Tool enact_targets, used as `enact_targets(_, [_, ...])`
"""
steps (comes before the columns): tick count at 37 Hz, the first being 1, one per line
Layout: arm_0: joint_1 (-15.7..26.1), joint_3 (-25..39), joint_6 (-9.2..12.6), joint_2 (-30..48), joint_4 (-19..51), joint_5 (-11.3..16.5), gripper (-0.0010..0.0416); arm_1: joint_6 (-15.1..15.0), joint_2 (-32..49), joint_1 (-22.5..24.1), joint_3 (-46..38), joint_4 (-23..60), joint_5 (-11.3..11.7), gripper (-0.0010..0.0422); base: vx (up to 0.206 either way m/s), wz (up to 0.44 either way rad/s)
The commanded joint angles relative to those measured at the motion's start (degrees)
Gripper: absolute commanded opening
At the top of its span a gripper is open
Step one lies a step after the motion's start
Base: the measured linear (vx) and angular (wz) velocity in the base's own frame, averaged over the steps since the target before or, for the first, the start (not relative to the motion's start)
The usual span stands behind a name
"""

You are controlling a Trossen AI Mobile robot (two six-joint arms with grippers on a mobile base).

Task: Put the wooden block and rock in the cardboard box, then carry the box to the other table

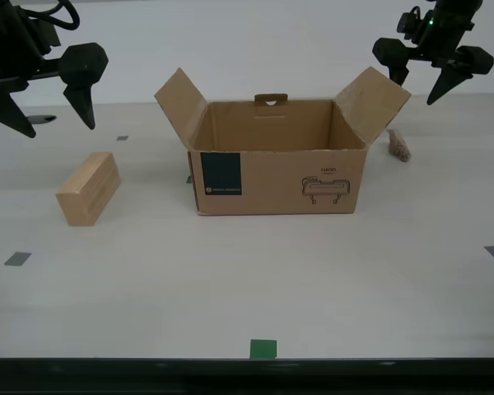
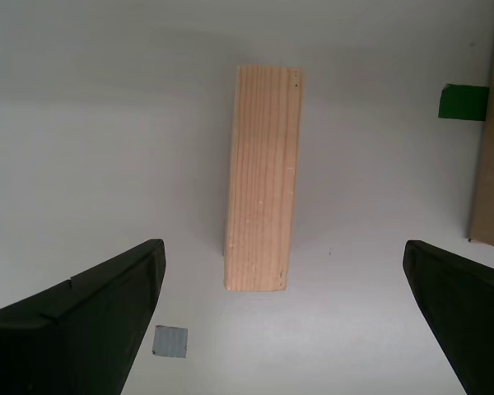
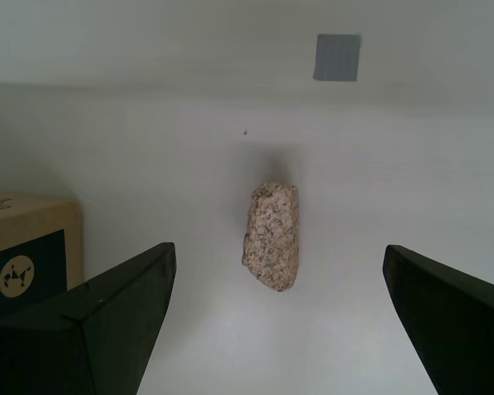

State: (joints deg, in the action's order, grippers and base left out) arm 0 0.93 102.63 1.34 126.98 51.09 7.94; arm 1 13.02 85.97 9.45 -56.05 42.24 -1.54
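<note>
Now, my second gripper: hovering wide open above the wooden block
my first gripper: hanging wide open over the rock
cardboard box: sitting open between them

The tabletop is pale and white, with a dark front edge along the bottom of the exterior view. The cardboard box stands on it near the middle, open, its side flaps spread outward and a dark blue label on its front wall. The wooden block lies on the surface toward the exterior view's left, well apart from the box. The rock lies toward the exterior view's right, just beyond the box's raised flap. Small tape marks are stuck flat on the surface: a green square near the front edge and grey squares at either side.
</note>
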Motion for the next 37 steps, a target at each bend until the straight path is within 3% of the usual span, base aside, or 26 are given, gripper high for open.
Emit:
enact_targets(1, [0.02, 0.04, 0.13, 1.27, -1.05, 0.09, 0.0350, 0.28, 0.02, 0.02, -0.04, -0.15, 0.26, 0.0396, 0.000, 0.000])
enact_targets(16, [0.22, 0.07, -0.92, 7.58, -3.37, 0.04, 0.0350, 0.74, 0.00, 0.02, -0.07, -0.42, 0.26, 0.0396, 0.000, 0.000])
enact_targets(37, [0.31, -0.37, -1.62, 7.76, -6.58, -0.59, 0.0351, 1.60, -0.02, 0.00, -0.07, -0.98, -0.66, 0.0396, 0.000, 0.000])
